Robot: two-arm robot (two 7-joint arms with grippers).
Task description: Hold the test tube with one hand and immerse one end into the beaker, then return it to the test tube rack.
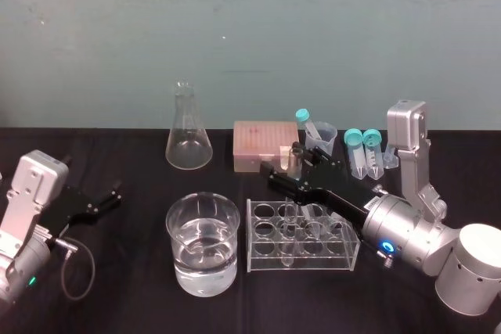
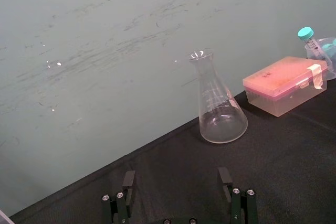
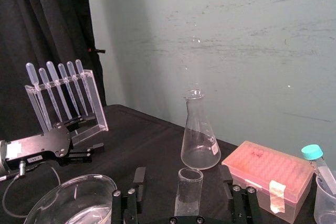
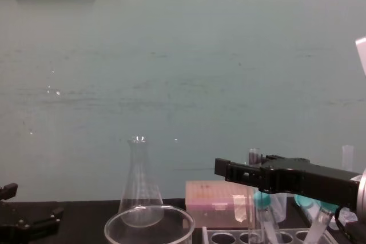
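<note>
Nearest on the black table [image 1: 141,303] stands the wide, round clear glass beaker [image 1: 202,245], partly filled with clear liquid. Just beside it, to the right, sits the pale translucent test tube rack [image 1: 304,237] with round holes in its top. The long, slim, uncapped clear glass test tube [image 1: 290,220] stands upright in a hole near the rack's left end, its open top rising well above the rack.

The right pincer [image 1: 286,163], black and two-fingered on a silver wrist with a blue ring light, reaches in from the right over the rack. Its fingers are spread, one on each side of the tube's upper end, with a gap showing on both sides in the right wrist view [image 3: 182,178].

The left pincer [image 1: 112,193] rests low at the table's left side, well apart from the glassware, with its fingers spread.

Farther back, near the pale green wall, stand a clear conical flask [image 1: 188,143], a pink box [image 1: 258,145] and teal-capped tubes [image 1: 364,152].
</note>
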